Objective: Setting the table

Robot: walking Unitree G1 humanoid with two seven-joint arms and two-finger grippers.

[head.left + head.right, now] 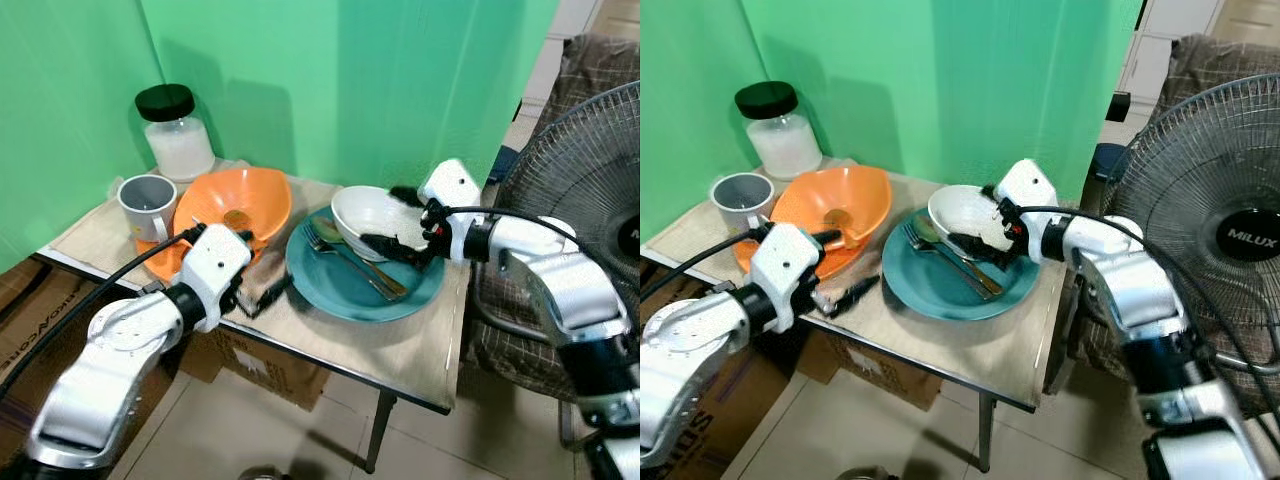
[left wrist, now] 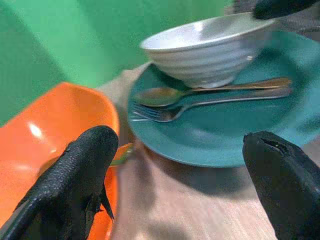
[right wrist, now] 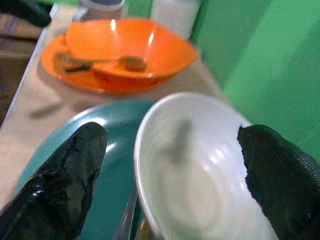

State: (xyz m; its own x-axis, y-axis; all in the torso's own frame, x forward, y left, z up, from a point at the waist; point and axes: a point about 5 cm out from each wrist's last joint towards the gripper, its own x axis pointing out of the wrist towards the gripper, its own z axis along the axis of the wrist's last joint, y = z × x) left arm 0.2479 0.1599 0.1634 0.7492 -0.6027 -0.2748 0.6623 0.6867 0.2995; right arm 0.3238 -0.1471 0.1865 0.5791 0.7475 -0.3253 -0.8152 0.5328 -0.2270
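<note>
Your left gripper [image 2: 180, 185] has its fingers spread wide, holding nothing, low over the tabletop [image 1: 400, 350] between the orange bowl [image 1: 235, 200] at its 10 o'clock and the teal plate [image 1: 345, 290] at its 2 o'clock, with the forearm reaching up from the near-left edge. On the plate, a fork [image 2: 220, 102] and spoon [image 2: 200, 90] lie side by side beneath the white bowl [image 1: 370, 213], which sits at the plate's 12 o'clock. Your right gripper [image 3: 170, 165] comes in from 3 o'clock, fingers parted wide on either side of that bowl's rim, not clenched on it.

Right gripper [image 1: 985, 226] seemingly astride white bowl [image 1: 958, 209]
</note>
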